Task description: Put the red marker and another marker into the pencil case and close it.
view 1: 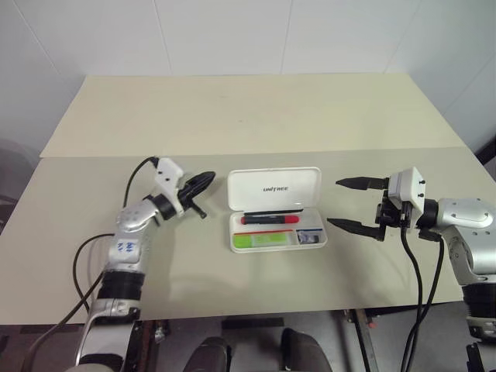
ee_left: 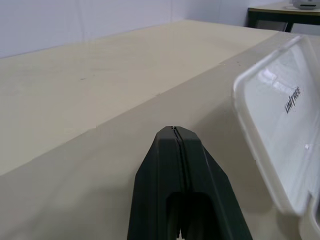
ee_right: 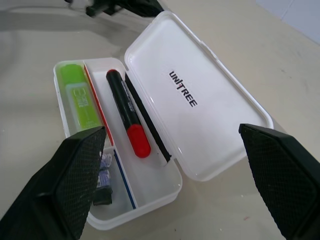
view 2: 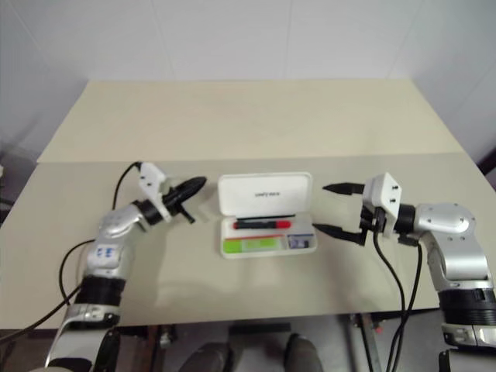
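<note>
Pencil case (ee_right: pixel 200 115): white hard plastic, glossy, smooth; lid catches glare, black printed lettering on it. Red marker (ee_right: pixel 127 112): smooth plastic barrel, slight sheen, red cap shiny. Lime-green highlighter (ee_right: pixel 79 97): smooth plastic, paler printed label on body. Table (view 1: pixel 256 116): pale beige top, matt, smooth, faint seam across. My right gripper (view 1: pixel 350 204): black fingers, pads finely textured, grid-like, matt. My left gripper (ee_left: pixel 175 135): black fingers, smooth matt plastic look. My forearm shells (view 1: pixel 133 225): silvery, semi-gloss. Cables (view 1: pixel 411 263): black, rubbery.
</note>
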Controlling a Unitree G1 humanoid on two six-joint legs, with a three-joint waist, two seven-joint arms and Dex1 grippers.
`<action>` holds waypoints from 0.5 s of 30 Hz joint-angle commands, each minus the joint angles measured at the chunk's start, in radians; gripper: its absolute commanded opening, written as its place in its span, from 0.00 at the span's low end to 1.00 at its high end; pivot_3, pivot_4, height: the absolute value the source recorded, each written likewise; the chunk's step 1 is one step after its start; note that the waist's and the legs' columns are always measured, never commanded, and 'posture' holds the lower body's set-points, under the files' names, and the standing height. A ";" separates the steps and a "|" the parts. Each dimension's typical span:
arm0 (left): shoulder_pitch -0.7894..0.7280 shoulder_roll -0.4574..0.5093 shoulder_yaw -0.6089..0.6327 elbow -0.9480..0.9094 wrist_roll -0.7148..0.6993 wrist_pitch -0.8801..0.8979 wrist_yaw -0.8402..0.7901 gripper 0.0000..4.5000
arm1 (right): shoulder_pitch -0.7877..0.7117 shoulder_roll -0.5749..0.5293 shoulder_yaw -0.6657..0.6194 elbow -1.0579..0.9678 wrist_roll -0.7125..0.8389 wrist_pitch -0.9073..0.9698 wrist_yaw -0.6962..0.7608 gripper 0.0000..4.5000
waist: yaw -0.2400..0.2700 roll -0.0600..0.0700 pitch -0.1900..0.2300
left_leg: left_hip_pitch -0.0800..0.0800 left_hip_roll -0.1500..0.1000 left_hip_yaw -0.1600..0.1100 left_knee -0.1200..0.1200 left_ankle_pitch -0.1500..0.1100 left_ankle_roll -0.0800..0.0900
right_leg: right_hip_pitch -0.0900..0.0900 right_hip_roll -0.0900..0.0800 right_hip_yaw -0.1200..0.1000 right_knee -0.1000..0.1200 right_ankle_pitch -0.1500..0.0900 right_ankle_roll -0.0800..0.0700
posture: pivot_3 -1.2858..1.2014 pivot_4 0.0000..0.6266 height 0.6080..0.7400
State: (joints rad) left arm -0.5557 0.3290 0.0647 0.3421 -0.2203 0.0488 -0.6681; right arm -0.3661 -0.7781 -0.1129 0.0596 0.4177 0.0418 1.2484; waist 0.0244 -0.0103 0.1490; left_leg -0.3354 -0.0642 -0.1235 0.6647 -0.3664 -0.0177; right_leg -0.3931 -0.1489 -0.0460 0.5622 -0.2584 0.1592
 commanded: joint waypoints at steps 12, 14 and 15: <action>-0.043 0.005 -0.055 -0.099 -0.064 -0.038 -0.196 0.00 | 0.026 -0.007 -0.028 -0.080 0.020 0.013 -0.034 1.00 | 0.001 0.000 0.000 | 0.000 0.001 0.000 0.000 0.000 0.000 | 0.000 0.000 -0.003 0.000 0.000 0.000 | 0.52 0.24 1.00; -0.032 0.030 -0.079 -0.117 -0.051 -0.052 -0.245 0.00 | 0.031 -0.005 -0.030 -0.086 0.021 0.016 -0.039 1.00 | 0.000 0.000 0.000 | 0.000 0.001 0.000 0.000 0.000 0.000 | 0.000 0.000 -0.003 0.000 0.000 0.000 | 0.52 0.24 1.00; -0.028 0.039 -0.092 -0.125 -0.052 -0.047 -0.271 0.00 | 0.033 -0.004 -0.031 -0.090 0.023 0.018 -0.042 1.00 | 0.000 0.000 0.000 | 0.000 0.001 0.000 0.000 0.000 0.000 | 0.000 0.000 -0.003 0.000 0.000 0.000 | 0.52 0.24 1.00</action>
State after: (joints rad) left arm -0.5952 0.3583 -0.0091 0.2595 -0.2689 0.0194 -0.8979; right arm -0.3354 -0.7781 -0.1146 0.0030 0.4203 0.0620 1.2156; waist 0.0242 -0.0103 0.1490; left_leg -0.3355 -0.0628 -0.1230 0.6648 -0.3665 -0.0178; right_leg -0.3933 -0.1491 -0.0486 0.5620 -0.2583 0.1590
